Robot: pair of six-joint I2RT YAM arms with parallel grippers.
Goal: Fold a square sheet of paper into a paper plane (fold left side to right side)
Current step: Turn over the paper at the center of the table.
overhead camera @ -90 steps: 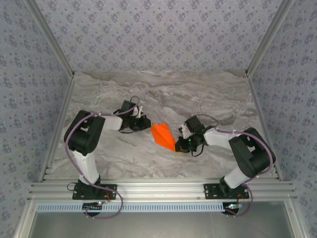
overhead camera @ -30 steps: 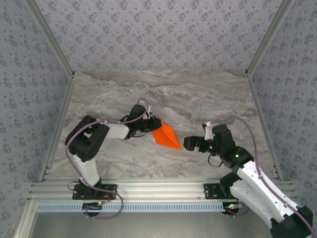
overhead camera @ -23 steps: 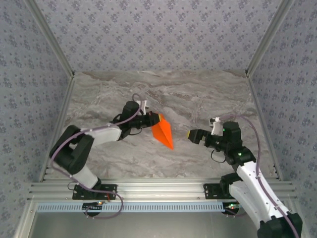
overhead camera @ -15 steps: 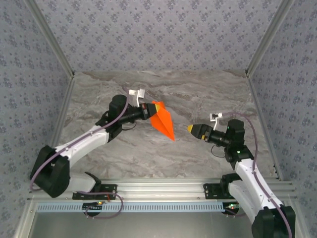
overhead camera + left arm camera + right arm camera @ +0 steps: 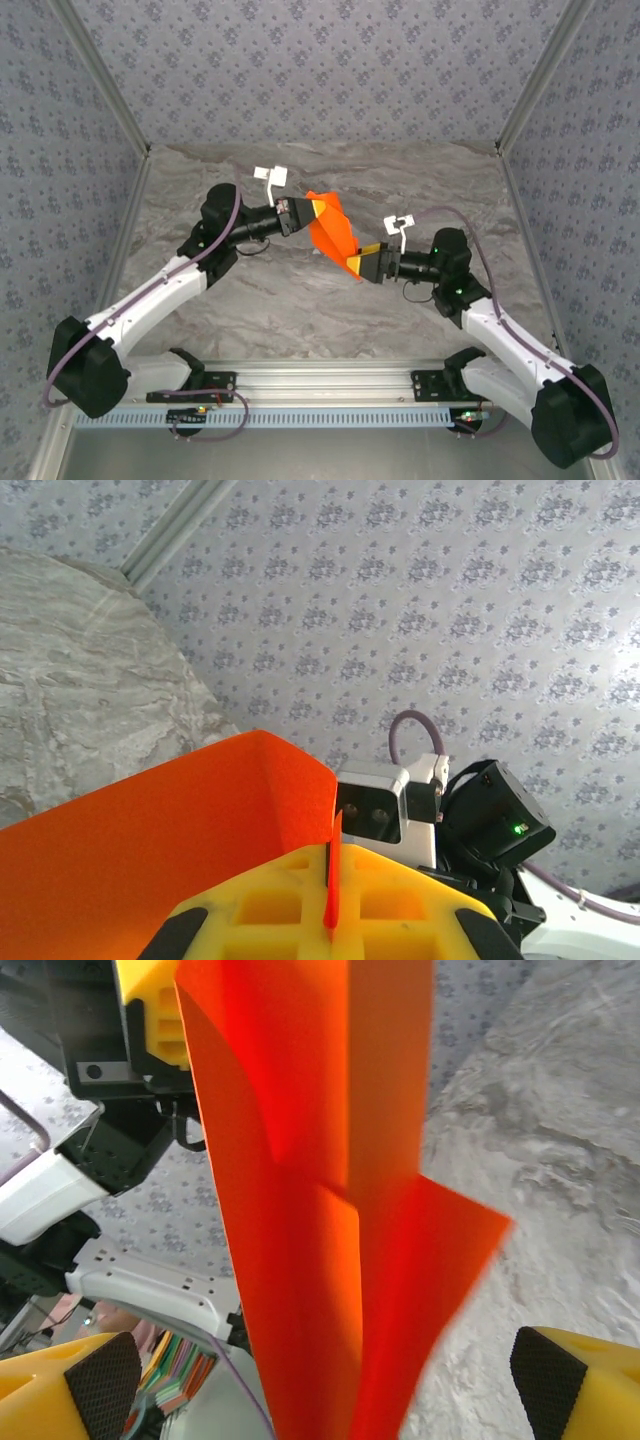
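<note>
Paper plane (image 5: 332, 232) aloft in pinching left gripper (image 5: 313, 212), tip inside wide-spread right gripper (image 5: 362, 259)

Left gripper (image 5: 313, 211) jaws clamped; right gripper (image 5: 361, 260) jaws spread.

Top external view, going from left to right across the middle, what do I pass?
The left end effector, shut on the paper's upper edge → orange paper → right end effector, open with the paper's lower tip between its fingers.
</note>
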